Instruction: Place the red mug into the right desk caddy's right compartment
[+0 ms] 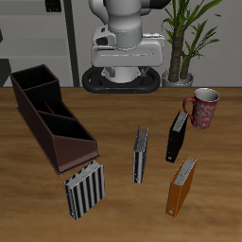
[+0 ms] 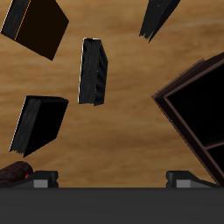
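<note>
Red mug (image 1: 202,108) upright on tabletop (image 1: 113,123), well apart from tool (image 2: 111,179). Tool fingers spread, empty. Risks: clipping black book (image 1: 177,135) beside mug; tipping mug by handle; snagging right desk caddy (image 1: 52,115) wall.

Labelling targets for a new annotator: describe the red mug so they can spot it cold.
Start at the wooden table and find the potted plant behind its back edge. Just in front of the pot, near that edge, stands the red mug, upright, beside a black book. It is the only round, red, handled thing; everything near it is a flat book.
</note>
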{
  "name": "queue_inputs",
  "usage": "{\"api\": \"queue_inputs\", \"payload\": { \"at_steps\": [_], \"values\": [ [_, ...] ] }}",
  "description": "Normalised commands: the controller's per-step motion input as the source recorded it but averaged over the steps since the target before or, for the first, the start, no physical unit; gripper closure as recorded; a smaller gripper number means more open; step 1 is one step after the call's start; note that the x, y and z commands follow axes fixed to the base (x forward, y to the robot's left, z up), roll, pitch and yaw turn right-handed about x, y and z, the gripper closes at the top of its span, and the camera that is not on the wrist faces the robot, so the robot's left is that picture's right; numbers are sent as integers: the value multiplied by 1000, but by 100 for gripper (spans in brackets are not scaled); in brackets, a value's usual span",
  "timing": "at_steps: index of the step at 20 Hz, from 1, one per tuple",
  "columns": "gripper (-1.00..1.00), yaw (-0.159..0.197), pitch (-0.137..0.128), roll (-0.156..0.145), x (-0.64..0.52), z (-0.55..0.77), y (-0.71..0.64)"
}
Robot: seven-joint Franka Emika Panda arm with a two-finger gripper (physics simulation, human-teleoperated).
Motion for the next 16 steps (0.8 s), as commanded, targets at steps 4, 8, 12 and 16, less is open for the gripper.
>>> {"api": "queue_inputs", "payload": {
  "at_steps": [4,8,12,16],
  "values": [
    [-100,-44,-25,-46,-80,-96,427],
    [-100,-60,-2,-20,-159,-123,481],
    [-100,-40,-6,-11,-471,-218,681],
    [-100,35,-50,44,-429,-91,539]
  ]
}}
